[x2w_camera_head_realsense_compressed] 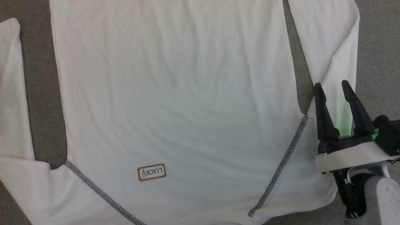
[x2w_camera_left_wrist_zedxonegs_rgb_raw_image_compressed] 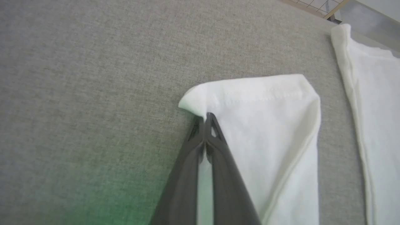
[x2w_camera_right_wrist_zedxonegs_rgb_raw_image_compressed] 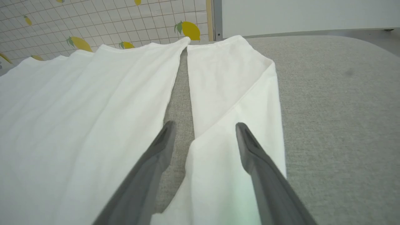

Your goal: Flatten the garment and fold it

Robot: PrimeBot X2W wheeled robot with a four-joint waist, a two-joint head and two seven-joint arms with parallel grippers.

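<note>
right tool (x2w_camera_right_wrist_zedxonegs_rgb_raw_image_compressed: 205, 125) (fingers spread) over the white garment (x2w_camera_right_wrist_zedxonegs_rgb_raw_image_compressed: 78, 109)

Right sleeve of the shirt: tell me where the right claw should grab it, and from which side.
Probably the outer corner of the cuff, approached from the bare grey surface side: the sleeve lies flat, so only an edge gives the open right claw something to pinch.

garment (x2w_camera_head_realsense_compressed: 175, 93) on surface (x2w_camera_head_realsense_compressed: 381, 47) | right end effector (x2w_camera_head_realsense_compressed: 331, 83) over sleeve (x2w_camera_head_realsense_compressed: 328, 47) | left end effector (x2w_camera_left_wrist_zedxonegs_rgb_raw_image_compressed: 206, 116) at cuff (x2w_camera_left_wrist_zedxonegs_rgb_raw_image_compressed: 250, 90)
</note>
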